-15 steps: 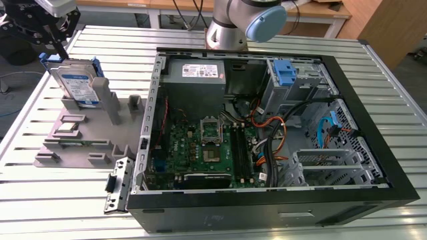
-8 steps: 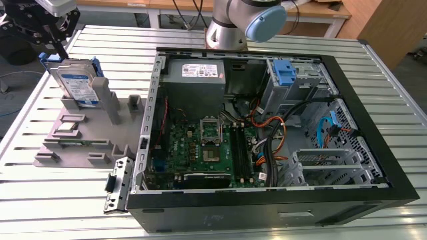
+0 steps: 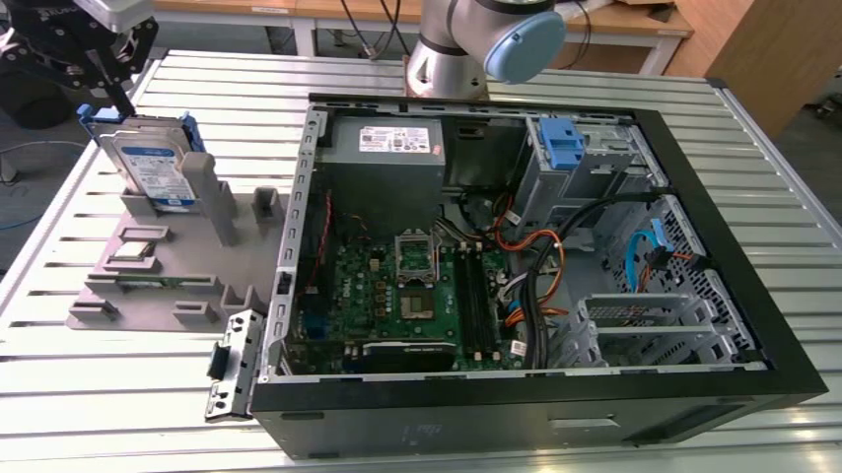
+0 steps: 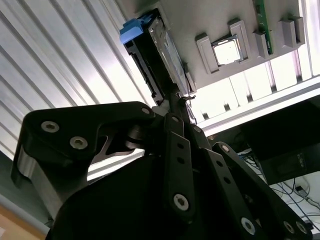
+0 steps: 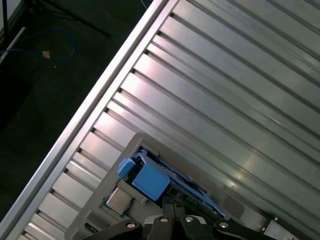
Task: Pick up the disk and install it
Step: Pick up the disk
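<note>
while the disk (image 3: 156,166) stands up on its thin edge in the grey holder (image 3: 145,271), the gripper (image 3: 112,99) hangs right over its top corner, far on the exterior view's left. the disk is silver with a white and blue label, and a blue frame (image 3: 188,126) runs round it.

in the second wrist view the black gripper (image 4: 177,102) comes right up to the edge of the disk (image 4: 167,50). the gripper is closed, but i cannot tell if it is holding the disk. in the first wrist view the gripper (image 5: 170,205) sits just beside the blue frame (image 5: 150,180).

a small square chip (image 3: 132,254) lies flat in the same holder, near the foot of the disk. it shows in both wrist views too (image 4: 226,51) (image 5: 119,200).

the holder lies on a ribbed metal table (image 3: 118,414), just beside the open computer case (image 3: 717,207), on the exterior view's left of it. inside the case are a green board (image 3: 394,296), a grey box (image 3: 388,143) with a white sticker, and a tall blue latch (image 3: 563,146). the disk is outside the case, well apart from the blue latch. the robot arm (image 3: 455,49) rises behind the case.
</note>
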Tool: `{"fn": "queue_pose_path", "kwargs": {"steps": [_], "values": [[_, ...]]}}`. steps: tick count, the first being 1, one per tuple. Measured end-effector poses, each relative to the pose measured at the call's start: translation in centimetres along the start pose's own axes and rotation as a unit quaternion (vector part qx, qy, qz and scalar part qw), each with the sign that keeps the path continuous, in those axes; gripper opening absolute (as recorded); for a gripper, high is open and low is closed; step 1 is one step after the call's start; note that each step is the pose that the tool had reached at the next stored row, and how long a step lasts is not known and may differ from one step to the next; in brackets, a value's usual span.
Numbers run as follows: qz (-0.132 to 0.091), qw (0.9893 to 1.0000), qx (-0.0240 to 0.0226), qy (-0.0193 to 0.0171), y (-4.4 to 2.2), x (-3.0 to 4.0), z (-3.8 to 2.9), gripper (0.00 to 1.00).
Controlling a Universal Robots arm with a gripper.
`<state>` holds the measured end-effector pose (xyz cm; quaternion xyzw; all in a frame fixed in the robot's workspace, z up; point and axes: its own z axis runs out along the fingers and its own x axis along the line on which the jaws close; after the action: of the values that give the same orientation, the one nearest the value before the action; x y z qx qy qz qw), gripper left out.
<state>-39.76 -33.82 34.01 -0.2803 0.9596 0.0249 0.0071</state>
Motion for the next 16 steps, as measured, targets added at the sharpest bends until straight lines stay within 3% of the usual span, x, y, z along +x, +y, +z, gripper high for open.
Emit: {"fn": "queue_pose_path", "kwargs": {"steps": [6,16], "values": [[-0.023,0.9997,-0.0006,0.0008,0.0,0.01,0.03,0.11],[-0.027,0.9996,-0.0007,0.001,0.0,0.0,0.03,0.11]]}}
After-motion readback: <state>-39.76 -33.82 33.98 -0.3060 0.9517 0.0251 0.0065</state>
